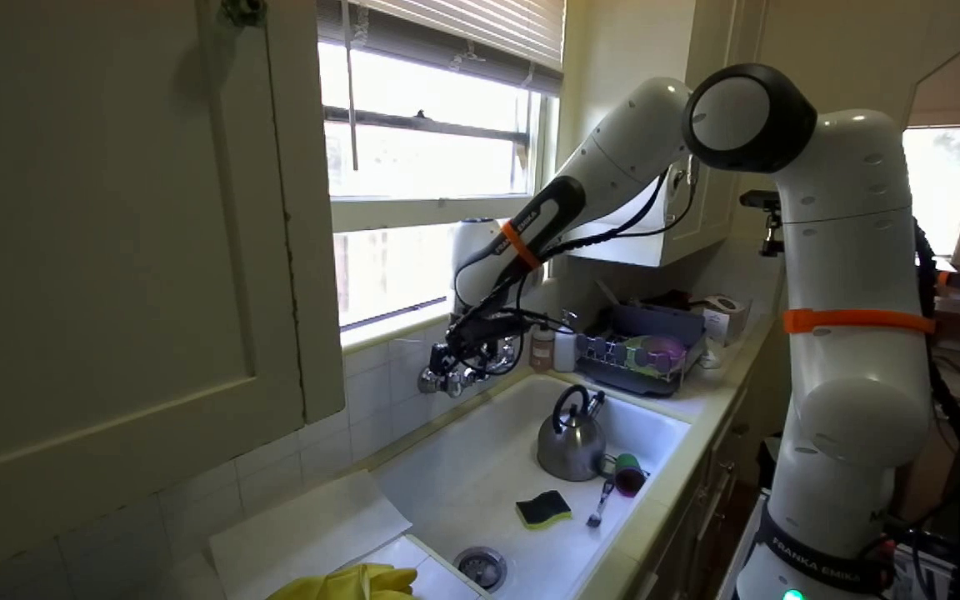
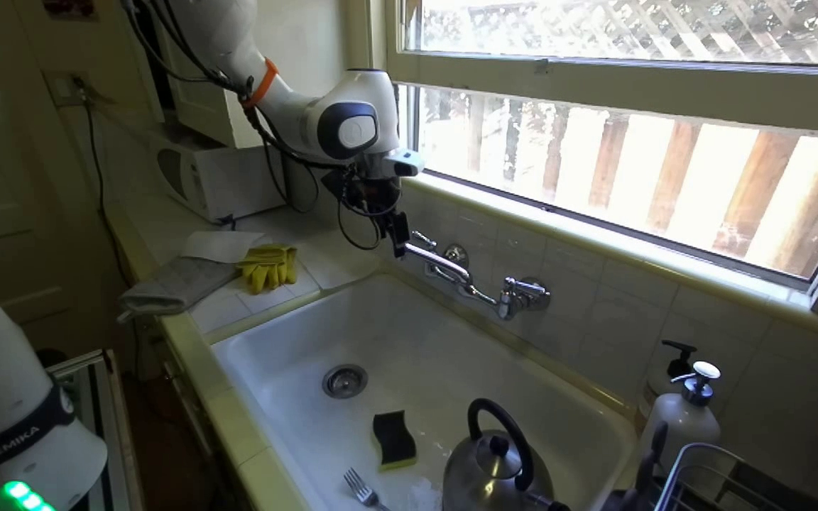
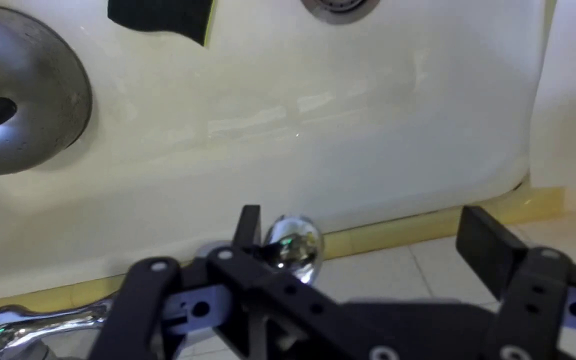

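Where the black two-fingered gripper (image 2: 400, 250) hangs, jaws apart, the silvery tubular metal faucet spout (image 2: 444, 263) begins near its fingertips, pointing leftward in an exterior view, its long axis slanting down rightward above the glossy white rectangular sink's (image 2: 451, 348) back edge.

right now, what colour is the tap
Shiny silver; the tap shows best in an exterior view.

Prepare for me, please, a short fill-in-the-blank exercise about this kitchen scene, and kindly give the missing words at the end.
1. Close to the faucet, the tool is not shut but ____.
2. The kettle stands upright inside the white ____.
3. Near the sponge lies a pronged ____.
4. The gloves on the counter are coloured ____.

Missing words: open; sink; fork; yellow.
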You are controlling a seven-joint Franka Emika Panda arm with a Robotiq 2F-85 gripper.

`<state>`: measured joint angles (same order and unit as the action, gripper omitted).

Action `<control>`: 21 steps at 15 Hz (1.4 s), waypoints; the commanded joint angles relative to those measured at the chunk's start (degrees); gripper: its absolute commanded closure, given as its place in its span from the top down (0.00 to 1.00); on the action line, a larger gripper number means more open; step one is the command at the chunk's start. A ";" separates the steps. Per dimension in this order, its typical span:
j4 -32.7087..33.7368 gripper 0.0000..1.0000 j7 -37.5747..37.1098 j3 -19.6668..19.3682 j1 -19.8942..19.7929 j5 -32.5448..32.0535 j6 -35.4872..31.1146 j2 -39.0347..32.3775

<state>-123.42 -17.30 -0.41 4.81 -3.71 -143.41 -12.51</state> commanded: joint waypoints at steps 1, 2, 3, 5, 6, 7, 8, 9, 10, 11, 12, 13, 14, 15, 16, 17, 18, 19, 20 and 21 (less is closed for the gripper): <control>-4.50 1.00 8.25 1.93 -0.56 1.61 6.07 5.85; -6.34 1.00 9.00 1.93 -0.72 1.41 5.73 7.25; -8.22 1.00 9.58 1.83 -0.97 1.40 4.99 8.53; -12.12 1.00 9.60 1.01 -1.76 1.15 2.39 10.53; -13.80 1.00 8.54 0.36 -2.35 0.65 1.90 11.36; -15.18 1.00 9.63 -0.10 -3.19 1.43 2.09 12.01; -16.98 1.00 9.37 -1.02 -4.04 -0.76 1.59 12.84; -18.18 1.00 9.54 -1.77 -4.94 -1.21 0.94 12.83; -19.71 1.00 8.27 -2.72 -5.90 -3.16 0.64 13.61; -20.68 1.00 8.06 -3.44 -6.77 -3.76 0.04 13.43; -21.60 1.00 7.80 -4.17 -7.61 -4.70 -0.51 13.23; -22.37 1.00 7.23 -4.80 -8.36 -5.51 -1.11 13.02; -22.79 1.00 5.38 -5.28 -8.93 -5.59 -1.40 13.13; -20.13 1.00 8.14 -4.51 -8.35 -3.92 0.64 11.66; -20.76 1.00 7.70 -4.98 -8.89 -4.18 0.18 11.66; -21.07 1.00 7.45 -5.20 -9.17 -4.30 -0.08 11.66; -21.11 1.00 7.30 -5.22 -9.24 -4.31 -0.12 11.67; -21.11 1.00 7.18 -5.18 -9.22 -4.31 -0.13 11.68; -21.11 1.00 7.08 -5.11 -9.18 -4.31 -0.13 11.69; -21.11 1.00 7.01 -5.09 -9.17 -4.31 -0.13 11.70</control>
<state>-144.60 -10.34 -5.74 -4.10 -8.04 -143.67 -0.83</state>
